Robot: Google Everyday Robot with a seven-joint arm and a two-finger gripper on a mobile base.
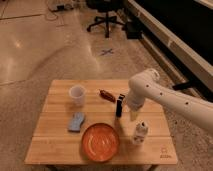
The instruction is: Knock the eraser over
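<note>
The eraser point(120, 105) is a dark, slim block standing upright near the middle of the wooden table point(55, 145). My white arm reaches in from the right. Its gripper point(133, 111) hangs just to the right of the eraser, very close to it, pointing down at the table. I cannot tell if it touches the eraser.
A white cup point(77, 95) stands at the back left. A small dark red object point(106, 94) lies behind the eraser. A blue cloth point(76, 121) and an orange plate point(100, 141) sit at the front. A small white bottle point(140, 132) stands just below the gripper. An office chair point(107, 17) is far behind.
</note>
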